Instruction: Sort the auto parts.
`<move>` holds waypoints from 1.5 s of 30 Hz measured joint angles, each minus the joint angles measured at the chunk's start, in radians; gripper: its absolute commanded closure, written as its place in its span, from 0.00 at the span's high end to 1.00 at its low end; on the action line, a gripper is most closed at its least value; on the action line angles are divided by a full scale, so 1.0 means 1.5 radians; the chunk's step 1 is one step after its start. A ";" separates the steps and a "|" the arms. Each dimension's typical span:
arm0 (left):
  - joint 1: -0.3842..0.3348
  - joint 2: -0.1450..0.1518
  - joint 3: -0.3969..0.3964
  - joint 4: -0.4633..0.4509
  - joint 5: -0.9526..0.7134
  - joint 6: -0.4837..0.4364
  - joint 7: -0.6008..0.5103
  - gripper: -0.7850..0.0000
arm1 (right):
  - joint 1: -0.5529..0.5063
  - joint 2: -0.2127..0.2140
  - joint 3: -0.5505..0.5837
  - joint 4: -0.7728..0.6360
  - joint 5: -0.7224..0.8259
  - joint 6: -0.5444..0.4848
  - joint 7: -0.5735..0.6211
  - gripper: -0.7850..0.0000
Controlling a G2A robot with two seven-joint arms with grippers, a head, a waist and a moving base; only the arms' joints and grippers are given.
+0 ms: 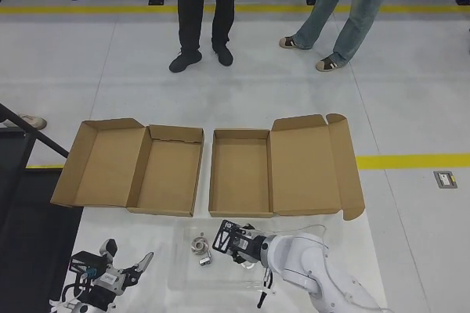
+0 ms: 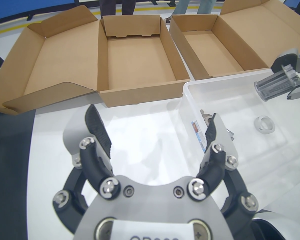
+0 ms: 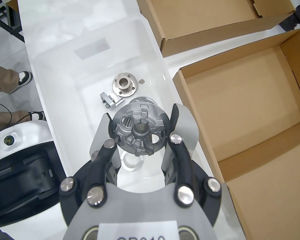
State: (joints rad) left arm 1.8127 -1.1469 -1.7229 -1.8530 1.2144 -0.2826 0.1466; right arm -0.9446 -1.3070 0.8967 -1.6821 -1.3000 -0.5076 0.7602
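Because the metal hub (image 3: 140, 132) looks heavy, stiff and slick, we judge its outer rim the surest hold. Our right end effector (image 3: 142, 122) pinches it there, half-closed, above the clear bin (image 3: 150, 41) beside two cardboard boxes (image 3: 240, 106); our left end effector (image 2: 152, 116) hangs spread wide over the tabletop (image 2: 140, 133).

The left box (image 1: 169, 176) and the right box (image 1: 240, 176) are plain cardboard brown. The bench (image 1: 133, 235) is white and the bin (image 2: 215, 79) is clear. The hub (image 3: 140, 128) is dull grey, while the flange (image 3: 124, 84) and the ring (image 2: 264, 124) are silvery. The left tool (image 2: 152, 113) has black, ridged pads (image 2: 98, 128).
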 measured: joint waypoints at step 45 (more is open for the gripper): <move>0.000 0.000 0.000 0.000 0.000 0.000 0.000 1.00 | 0.263 -0.036 0.021 0.465 0.266 -0.077 -0.496 0.00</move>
State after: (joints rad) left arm 1.8127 -1.1469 -1.7229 -1.8530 1.2144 -0.2826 0.1466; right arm -0.5509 -1.3616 0.9290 -0.9853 -0.9006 -0.6228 0.0155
